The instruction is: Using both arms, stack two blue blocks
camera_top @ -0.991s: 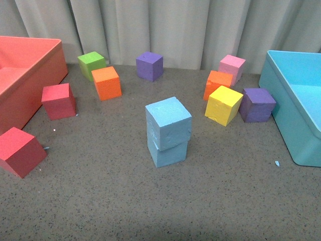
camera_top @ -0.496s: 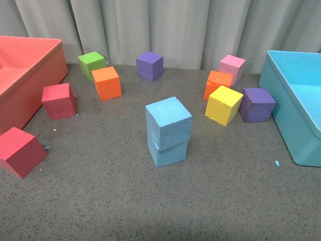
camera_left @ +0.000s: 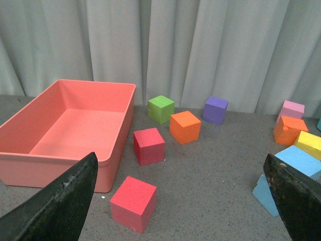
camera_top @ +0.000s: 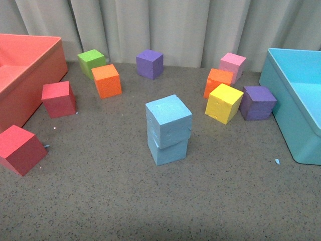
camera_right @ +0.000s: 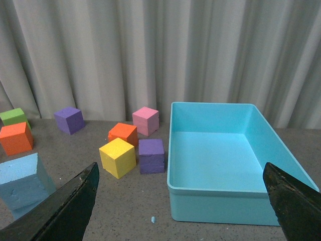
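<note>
- Your stack looks done: the upper blue block (camera_top: 168,119) sits on the lower blue block (camera_top: 168,150), slightly twisted, mid-worktop (camera_top: 100,201).
- Left gripper (camera_left: 180,201) and right gripper (camera_right: 180,201) show wide, empty jaws (wrist views only); the front view shows neither arm, so nothing seems left.

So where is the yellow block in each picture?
Front view: yellow block right of the blue stack, touching the purple block.
Left wrist view: at the edge, beyond the stack.
Right wrist view: beside the same purple block.
Shared landmark: that purple block.
</note>
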`<state>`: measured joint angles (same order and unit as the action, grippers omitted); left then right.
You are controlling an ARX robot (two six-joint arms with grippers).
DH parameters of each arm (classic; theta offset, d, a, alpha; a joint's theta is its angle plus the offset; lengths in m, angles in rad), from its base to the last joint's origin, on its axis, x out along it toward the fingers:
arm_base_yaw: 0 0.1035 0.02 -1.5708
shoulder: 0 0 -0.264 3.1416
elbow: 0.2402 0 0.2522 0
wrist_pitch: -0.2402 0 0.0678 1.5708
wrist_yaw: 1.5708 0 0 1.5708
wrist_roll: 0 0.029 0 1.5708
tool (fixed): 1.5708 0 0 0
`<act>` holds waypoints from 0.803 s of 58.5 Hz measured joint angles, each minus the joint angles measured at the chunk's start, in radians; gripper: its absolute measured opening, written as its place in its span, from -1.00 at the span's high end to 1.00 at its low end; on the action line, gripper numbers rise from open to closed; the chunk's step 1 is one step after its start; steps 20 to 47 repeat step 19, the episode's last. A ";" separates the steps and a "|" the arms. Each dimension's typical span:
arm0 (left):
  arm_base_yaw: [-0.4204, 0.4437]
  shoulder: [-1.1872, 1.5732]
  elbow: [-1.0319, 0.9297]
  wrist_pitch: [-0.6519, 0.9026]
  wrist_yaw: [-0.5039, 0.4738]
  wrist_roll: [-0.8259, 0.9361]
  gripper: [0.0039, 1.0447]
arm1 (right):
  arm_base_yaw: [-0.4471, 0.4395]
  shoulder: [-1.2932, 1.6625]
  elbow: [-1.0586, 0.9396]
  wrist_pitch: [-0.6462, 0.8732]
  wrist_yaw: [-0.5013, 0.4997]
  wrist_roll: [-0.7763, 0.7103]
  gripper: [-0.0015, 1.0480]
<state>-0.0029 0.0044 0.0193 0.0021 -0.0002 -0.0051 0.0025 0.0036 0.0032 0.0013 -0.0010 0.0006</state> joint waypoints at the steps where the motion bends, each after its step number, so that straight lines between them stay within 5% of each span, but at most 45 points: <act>1: 0.000 0.000 0.000 0.000 0.000 0.000 -0.88 | 0.000 0.000 0.000 0.000 0.000 0.000 -0.82; 47: 0.000 0.000 0.000 0.000 0.000 0.000 -0.88 | 0.000 0.000 0.000 0.000 0.000 0.000 -0.82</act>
